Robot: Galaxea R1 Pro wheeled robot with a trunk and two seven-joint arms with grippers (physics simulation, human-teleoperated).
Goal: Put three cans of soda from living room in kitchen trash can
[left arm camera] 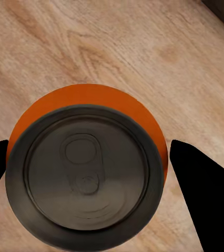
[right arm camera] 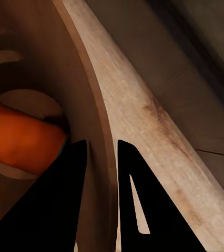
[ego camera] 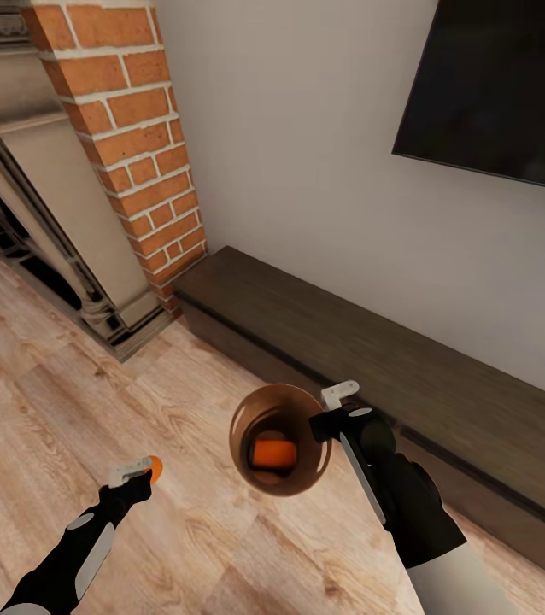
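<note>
Left gripper point(ego camera: 140, 469) clamped on an upright orange soda can point(left arm camera: 85, 173) above the wood floor point(ego camera: 33, 401); right gripper point(right arm camera: 101, 157) pinching the trash can point(ego camera: 247, 410) rim, second soda can point(ego camera: 272, 453) lying inside, beside the low dark cabinet point(ego camera: 349, 333)

The soda can point(left arm camera: 85, 173) is bright orange with a dark grey metal lid, and a second orange can point(ego camera: 272, 453) lies in the trash can point(ego camera: 247, 410), glossy copper-brown inside. The floor point(ego camera: 42, 410) is light wood with a streaked grain, beside a red-brick fireplace point(ego camera: 140, 145) with pale mortar. The long cabinet point(ego camera: 375, 359) is dark brown, the TV point(ego camera: 495, 85) black, the wall point(ego camera: 307, 154) off-white.
</note>
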